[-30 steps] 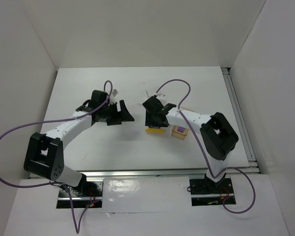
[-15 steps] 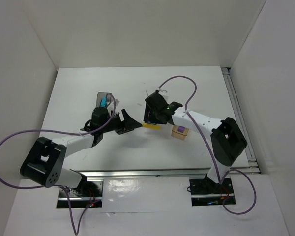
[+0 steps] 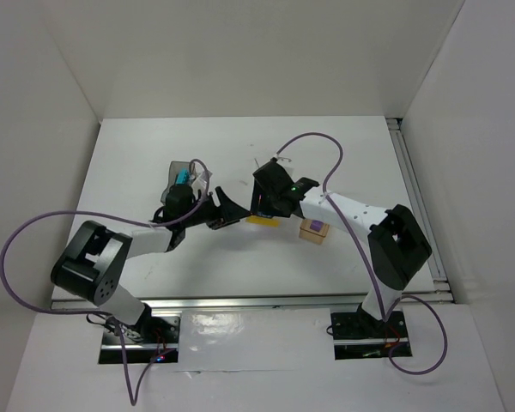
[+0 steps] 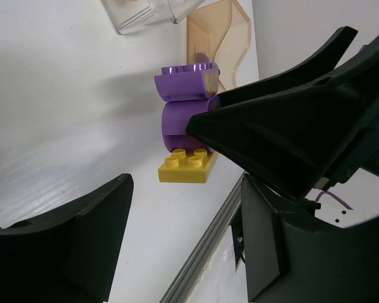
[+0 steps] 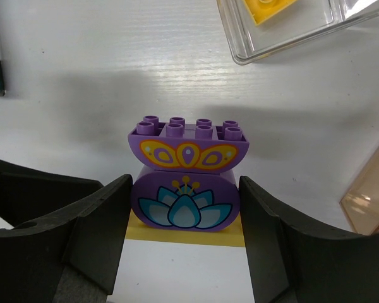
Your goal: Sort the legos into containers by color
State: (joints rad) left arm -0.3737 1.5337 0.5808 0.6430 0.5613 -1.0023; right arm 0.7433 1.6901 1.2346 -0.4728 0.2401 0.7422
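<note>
My right gripper [image 5: 186, 208] is shut on a purple lego stack [image 5: 186, 189]. The stack is two printed purple bricks on a thin yellow plate [image 5: 183, 235]. My fingers [image 5: 95, 221] press the lower brick's sides. In the top view the right gripper [image 3: 269, 204] holds the stack near the table's middle, with the yellow plate [image 3: 263, 221] showing below it. My left gripper [image 3: 227, 212] is just left of it and open. In the left wrist view the yellow plate [image 4: 188, 165] shows in the gap of the left gripper [image 4: 186, 189] and touches neither finger.
The dark grey container [image 3: 178, 172] with a teal lego [image 3: 183, 178] sits behind the left gripper. The tan wood container [image 3: 313, 230] holds a purple brick beside the right arm. The clear container [image 5: 284, 28] holds a yellow brick [image 5: 268, 7] beyond the stack.
The left arm has swung its gripper right, towards the held stack, uncovering the dark grey container, and its jaws have narrowed. The right gripper shifted slightly with the stack, then stayed.
</note>
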